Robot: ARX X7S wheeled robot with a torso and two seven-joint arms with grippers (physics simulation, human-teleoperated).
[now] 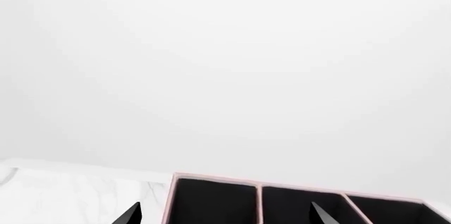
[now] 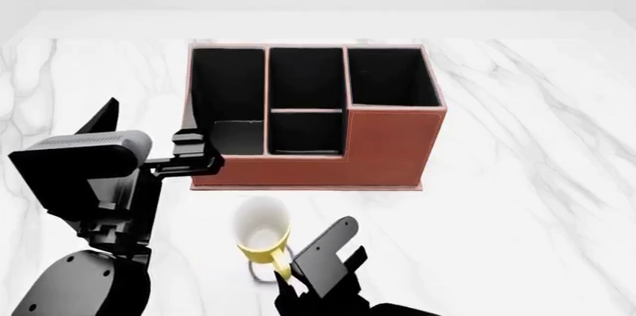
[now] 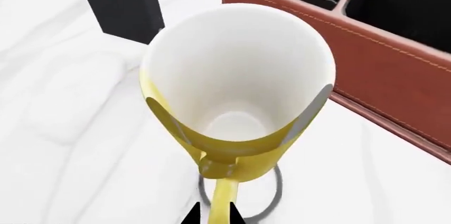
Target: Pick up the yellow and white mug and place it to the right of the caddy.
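— So what's on the desk [image 2: 537, 182]?

— Biggest thing is the caddy [image 2: 383, 148], red-brown with black compartments, standing mid-desk with its stepped front towards me. My left arm sits by its left front corner.

— And the left hand [image 2: 196, 153]?

— It's just beside that corner. The left wrist view shows two dark fingertips [image 1: 128, 215] well apart, so I read it as spread, with nothing between them.

— Where's the mug [image 2: 262, 232]?

— Near me, in front of the caddy's left half and apart from it. In the right wrist view it looks raised off the desk, white inside showing, handle [image 3: 224, 203] towards my right hand [image 3: 211, 217].

— Is that hand gripping it?

— Its two tips are pressed close on either side of the handle, pinching it.
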